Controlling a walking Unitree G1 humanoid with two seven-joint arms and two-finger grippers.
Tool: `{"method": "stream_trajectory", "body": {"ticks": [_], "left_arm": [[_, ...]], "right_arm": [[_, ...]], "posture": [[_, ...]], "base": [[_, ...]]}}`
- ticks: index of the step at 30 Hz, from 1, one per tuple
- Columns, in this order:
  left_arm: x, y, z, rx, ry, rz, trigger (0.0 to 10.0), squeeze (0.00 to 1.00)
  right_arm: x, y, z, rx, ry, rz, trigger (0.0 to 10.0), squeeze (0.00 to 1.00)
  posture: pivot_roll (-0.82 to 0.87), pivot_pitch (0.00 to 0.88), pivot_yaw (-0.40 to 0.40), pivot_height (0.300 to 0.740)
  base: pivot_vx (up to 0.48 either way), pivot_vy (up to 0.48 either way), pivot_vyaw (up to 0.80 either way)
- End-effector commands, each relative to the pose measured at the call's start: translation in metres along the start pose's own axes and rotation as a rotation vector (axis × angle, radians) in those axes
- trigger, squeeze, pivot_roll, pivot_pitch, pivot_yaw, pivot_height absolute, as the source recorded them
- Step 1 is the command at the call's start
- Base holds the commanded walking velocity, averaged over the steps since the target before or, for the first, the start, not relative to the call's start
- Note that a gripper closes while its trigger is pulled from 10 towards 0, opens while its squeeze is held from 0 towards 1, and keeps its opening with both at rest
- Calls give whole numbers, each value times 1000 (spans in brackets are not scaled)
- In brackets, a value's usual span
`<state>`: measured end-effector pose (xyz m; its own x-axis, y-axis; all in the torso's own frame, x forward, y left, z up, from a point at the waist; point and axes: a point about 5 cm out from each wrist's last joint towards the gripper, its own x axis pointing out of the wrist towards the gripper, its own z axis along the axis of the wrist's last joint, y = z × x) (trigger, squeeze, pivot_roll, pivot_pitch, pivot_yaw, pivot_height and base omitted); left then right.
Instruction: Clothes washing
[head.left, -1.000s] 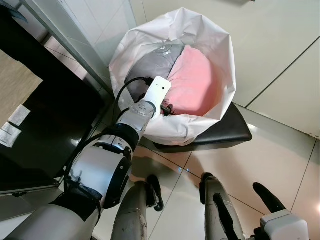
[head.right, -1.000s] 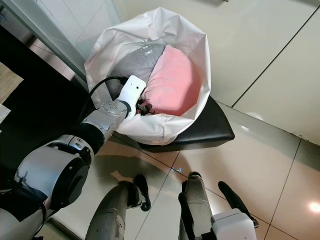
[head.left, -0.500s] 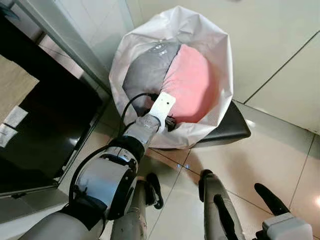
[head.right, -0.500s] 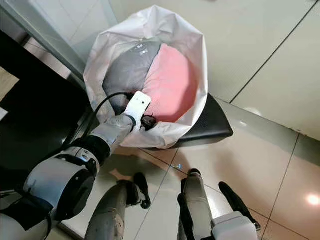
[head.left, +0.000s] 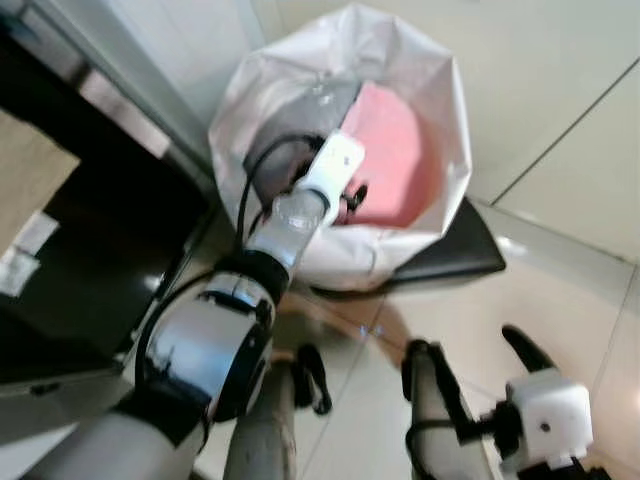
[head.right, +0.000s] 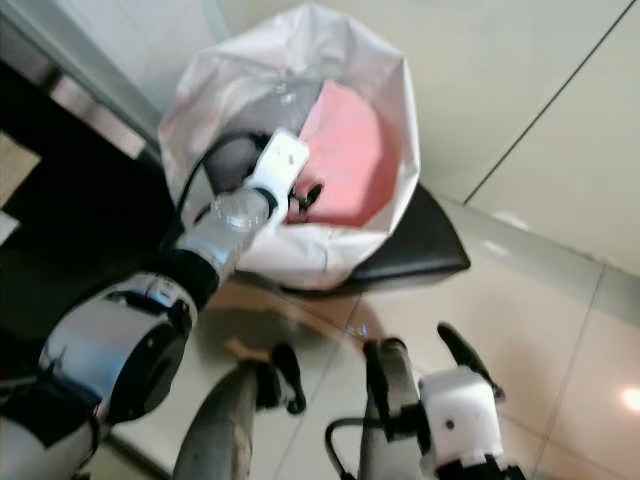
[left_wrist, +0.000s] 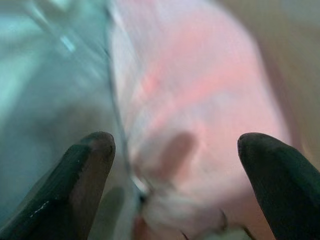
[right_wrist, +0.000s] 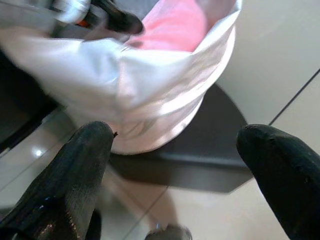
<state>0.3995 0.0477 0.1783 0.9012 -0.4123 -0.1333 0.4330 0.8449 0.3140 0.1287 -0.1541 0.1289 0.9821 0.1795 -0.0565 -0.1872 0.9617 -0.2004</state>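
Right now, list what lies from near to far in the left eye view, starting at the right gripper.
Right gripper → black stool → left gripper, open above the laundry → pink cloth → far rim of the white laundry bag.

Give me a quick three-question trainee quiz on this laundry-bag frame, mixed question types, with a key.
1. True or false: the left gripper is shut on the pink garment.
2. Which sits under the white laundry bag? A) a wooden crate B) a black stool C) a blue bucket
3. Fill in: beside the pink garment in the bag lies a ____ garment.

Key
1. False: the left wrist view shows its fingers apart above the cloth.
2. B
3. grey

The right gripper is open, low and in front of the bag.
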Motion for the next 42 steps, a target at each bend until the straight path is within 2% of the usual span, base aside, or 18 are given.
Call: {"method": "stream_trajectory", "body": {"ticks": [1, 2, 3, 6, 7, 9, 11, 12, 13, 14, 15, 18, 19, 24, 29, 38, 41, 42], "left_arm": [[-5, 9, -8, -37, -42, -1, 10000, 0], [-8, 14, -4, -59, -88, 4, 10000, 0], [-10, 18, -2, -84, -129, 12, 10000, 0], [-20, 27, -1, -94, -219, 28, 10000, 0], [-20, 27, -1, -94, -219, 28, 10000, 0], [-36, 41, -5, -152, -273, 90, 10000, 0], [-56, 52, -9, -190, -319, 146, 10000, 0], [-64, 55, -11, -180, -335, 169, 10000, 0], [-64, 55, -11, -180, -335, 169, 10000, 0], [-80, 51, -22, -200, -330, 198, 10000, 0], [-83, 49, -25, -204, -325, 202, 10000, 0], [-86, 29, -35, -211, -298, 181, 10000, 0], [-86, 29, -35, -211, -298, 181, 10000, 0], [-85, 3, -28, -136, -307, 90, 10000, 0], [-90, -3, -27, -138, -275, 54, 10000, 0], [-86, -6, -23, -103, -260, 8, 10000, 0], [-86, -7, -37, -99, -202, 1, 10000, 0], [-88, -6, -48, -103, -166, 5, 10000, 0]], "right_arm": [[11, -4, -16, 27, 45, -9, 10000, 0], [19, -7, -17, 29, 28, -14, 10000, 0], [30, -10, -20, 32, 17, -20, 10000, 0], [59, -20, -24, 52, -12, -59, 10000, 0], [59, -20, -24, 52, -12, -59, 10000, 0], [86, -24, -18, 50, -69, -58, 10000, 0], [110, -27, -12, 43, -113, -66, 10000, 0], [119, -28, -10, 49, -126, -67, 10000, 0], [119, -28, -10, 49, -126, -67, 10000, 0], [135, -28, -7, 47, -138, -78, 10000, 0], [140, -29, -6, 44, -137, -81, 10000, 0], [149, -26, 3, 112, -205, -38, 10000, 0], [149, -26, 3, 112, -205, -38, 10000, 0], [160, -28, 4, 125, -210, -67, 10000, 0], [163, -32, 1, 127, -225, -85, 10000, 0], [161, -35, -1, 124, -243, -117, 10000, 0], [162, -33, 0, 115, -254, -104, 10000, 0], [162, -32, 0, 111, -254, -92, 10000, 0]], "posture": [[-408, 196, 191, 687], [-408, 196, 191, 687], [-376, 141, 187, 687], [-324, 74, 172, 687], [-324, 74, 172, 687], [-262, 12, 145, 687], [-228, 0, 127, 687], [-187, 0, 101, 687], [-187, 0, 101, 687], [-157, 0, 83, 687], [-147, 0, 74, 687], [-127, 0, 58, 697], [-127, 0, 58, 697], [-129, 0, 62, 722], [-148, 0, 78, 740], [-174, 0, 107, 740], [-179, 0, 106, 740], [-179, 0, 98, 740]], "base": [[0, 0, 0], [0, 0, 0], [0, 0, 0], [0, 0, 0], [0, 0, 0], [0, 0, 0], [0, 0, 0], [0, 0, 0], [0, 0, 0], [0, 0, 0], [0, 0, 0], [0, 0, 0], [0, 0, 0], [0, 0, 0], [0, 0, 0], [0, 0, 0], [0, 0, 0], [0, 0, 0]]}}
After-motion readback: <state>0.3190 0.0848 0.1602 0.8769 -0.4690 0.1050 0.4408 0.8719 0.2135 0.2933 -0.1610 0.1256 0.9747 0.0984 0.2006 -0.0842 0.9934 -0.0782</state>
